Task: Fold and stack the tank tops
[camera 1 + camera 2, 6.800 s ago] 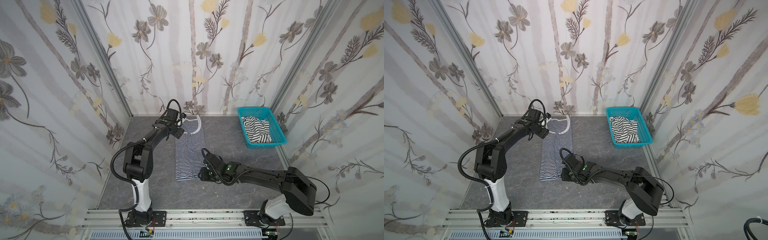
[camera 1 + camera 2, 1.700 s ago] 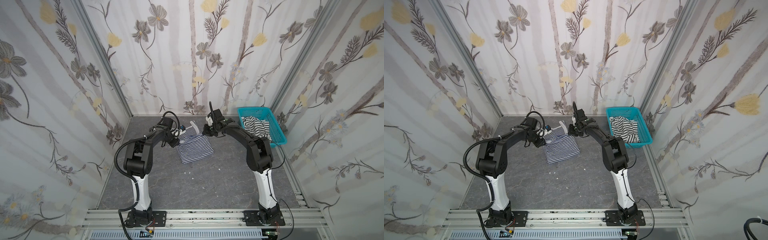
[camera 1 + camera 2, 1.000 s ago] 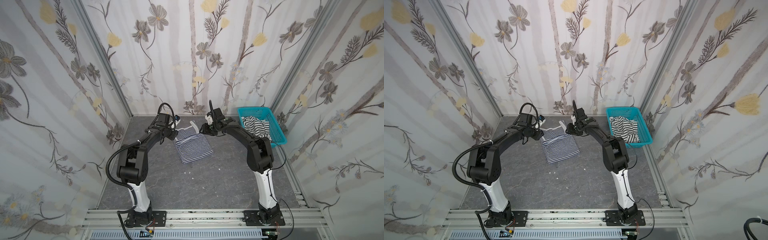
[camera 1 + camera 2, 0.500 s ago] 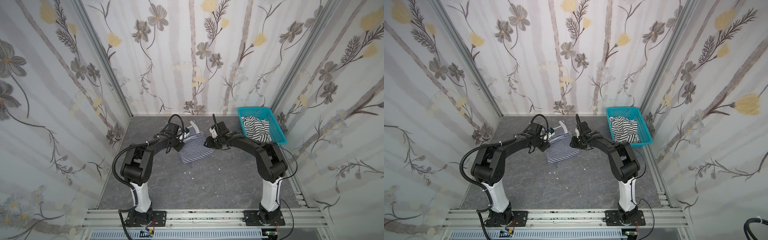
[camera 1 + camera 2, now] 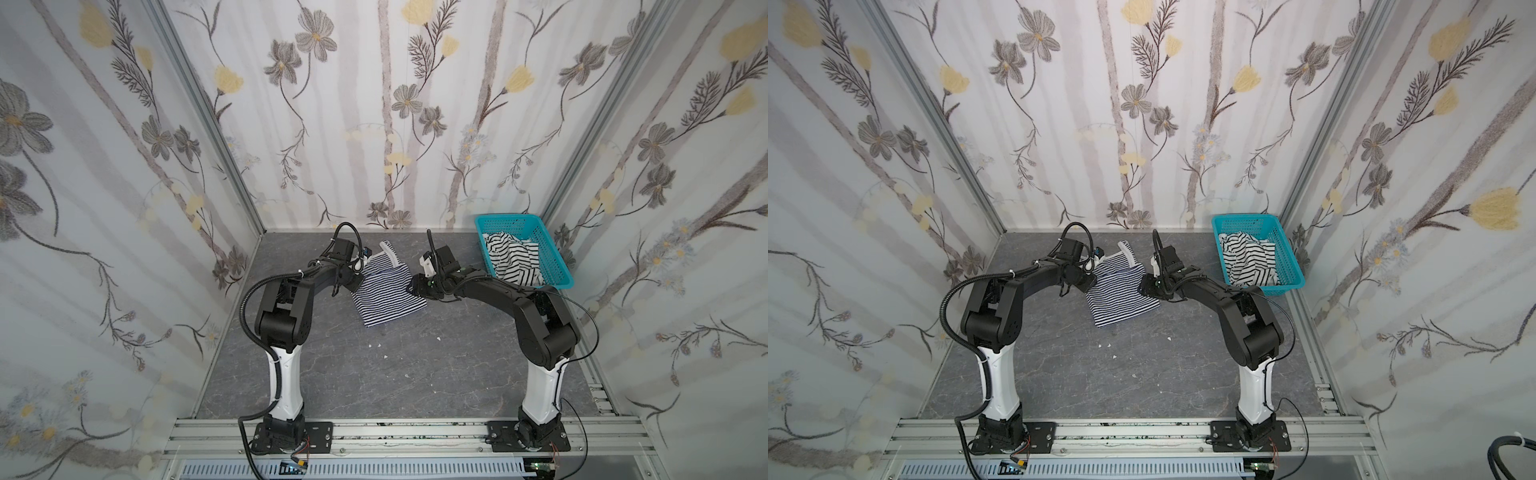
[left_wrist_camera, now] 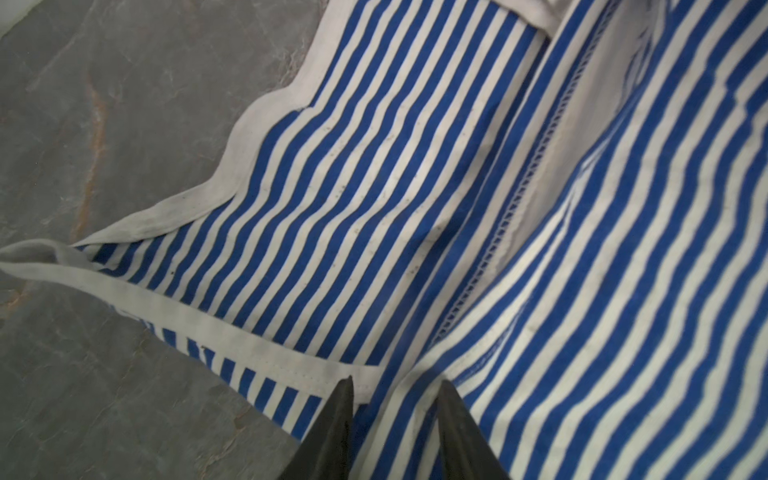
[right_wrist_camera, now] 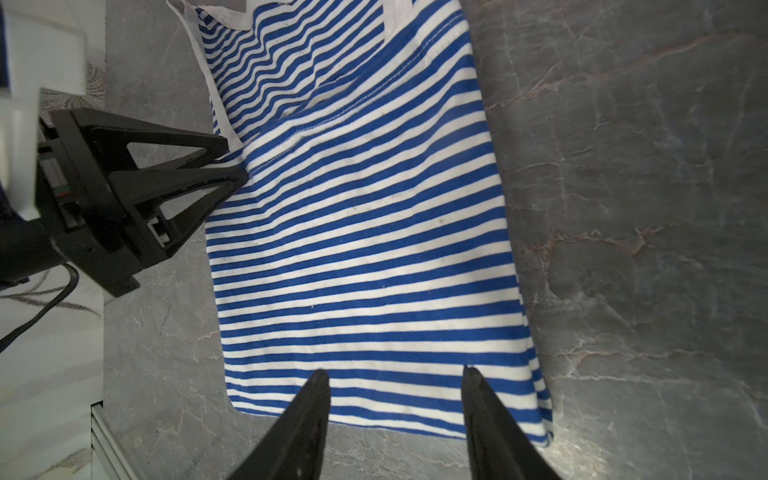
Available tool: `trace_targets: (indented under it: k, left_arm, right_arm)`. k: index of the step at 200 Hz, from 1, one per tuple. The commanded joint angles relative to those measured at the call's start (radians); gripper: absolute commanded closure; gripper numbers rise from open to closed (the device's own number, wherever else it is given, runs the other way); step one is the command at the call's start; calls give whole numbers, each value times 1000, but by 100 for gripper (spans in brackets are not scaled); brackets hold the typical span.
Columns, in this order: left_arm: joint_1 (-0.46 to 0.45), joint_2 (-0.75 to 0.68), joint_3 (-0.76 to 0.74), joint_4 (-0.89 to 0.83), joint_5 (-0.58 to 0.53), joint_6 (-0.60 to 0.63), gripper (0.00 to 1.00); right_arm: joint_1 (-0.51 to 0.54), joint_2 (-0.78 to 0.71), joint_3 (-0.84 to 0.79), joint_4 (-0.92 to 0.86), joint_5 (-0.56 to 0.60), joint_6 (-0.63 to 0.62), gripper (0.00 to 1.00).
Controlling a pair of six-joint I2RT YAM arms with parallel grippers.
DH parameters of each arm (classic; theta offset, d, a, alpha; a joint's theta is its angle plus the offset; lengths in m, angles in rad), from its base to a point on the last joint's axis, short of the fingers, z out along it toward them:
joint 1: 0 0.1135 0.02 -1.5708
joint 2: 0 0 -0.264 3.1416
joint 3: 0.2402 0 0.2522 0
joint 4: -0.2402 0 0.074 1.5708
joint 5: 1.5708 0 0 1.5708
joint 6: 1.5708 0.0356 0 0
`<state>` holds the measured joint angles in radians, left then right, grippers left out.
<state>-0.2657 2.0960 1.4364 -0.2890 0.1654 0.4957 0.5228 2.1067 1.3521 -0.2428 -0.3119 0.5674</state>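
Now, both top views show the folded navy top [image 5: 388, 293] near the tabletop's [image 5: 374, 374] back edge, between the arms. Left wrist: left jaws parted over its hem, empty. Right wrist: right jaws wide, empty, over its right edge.

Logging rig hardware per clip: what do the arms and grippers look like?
The left arm and right arm have white lower columns, black upper links and looping black cables. The left gripper and right gripper have black tapered fingers.
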Motion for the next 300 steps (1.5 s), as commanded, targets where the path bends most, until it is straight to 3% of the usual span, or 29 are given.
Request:
trace_targets:
  k: [1,30,66,132,189,226,264,300]
  left_arm:
    - [-1,22,12,2,-34,2,64]
    - [1,36,12,4,-100,2,63]
    - [11,28,22,15,-169,-38,57]
    - [0,-154,-68,20,-55,-39,44]
    - [-60,-337,-293,69,-27,-31,43]
    - [-117,-464,-448,159,-76,-16,42]
    - [-145,-499,-518,207,-119,-8,42]
    - [-151,-519,-554,221,-132,1,42]
  right_arm:
    - [5,-23,-12,57,-1,11,36]
    - [-5,-59,-30,57,24,13,26]
    - [-24,-80,-53,57,30,15,23]
    - [-29,-65,-159,181,-59,86,22]
    - [-28,-65,-235,243,-71,138,32]
    - [-26,-70,-316,338,-109,193,38]
    - [-27,-43,-361,460,-162,267,40]
    - [-35,-46,-394,509,-133,319,44]
